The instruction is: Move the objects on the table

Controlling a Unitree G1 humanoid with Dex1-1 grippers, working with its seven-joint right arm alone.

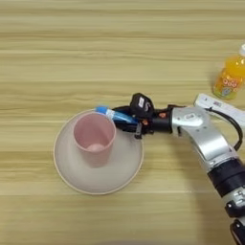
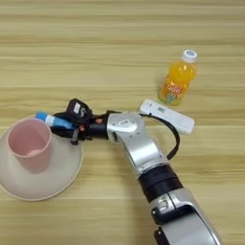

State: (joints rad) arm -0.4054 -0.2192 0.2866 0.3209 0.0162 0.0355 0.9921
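A pale pink cup (image 1: 94, 137) stands upright on the large round pink plate (image 1: 119, 167) at the left. My right gripper (image 1: 125, 120) reaches in from the right over the plate's far right rim and is shut on the small blue tube (image 1: 113, 114). The tube lies level, its blue end pointing left just behind the cup's rim; it shows in the right eye view too as the tube (image 2: 51, 120) held by the gripper (image 2: 64, 125) beside the cup (image 2: 29, 142). The orange-juice bottle (image 2: 177, 79) with a white cap stands upright at the far right on the table (image 1: 72, 57).
A flat white rectangular device (image 2: 167, 116) lies just in front of the bottle, and a black cable curves from my wrist along my silver forearm (image 2: 136, 143). The plate (image 2: 57, 172) takes up the near left.
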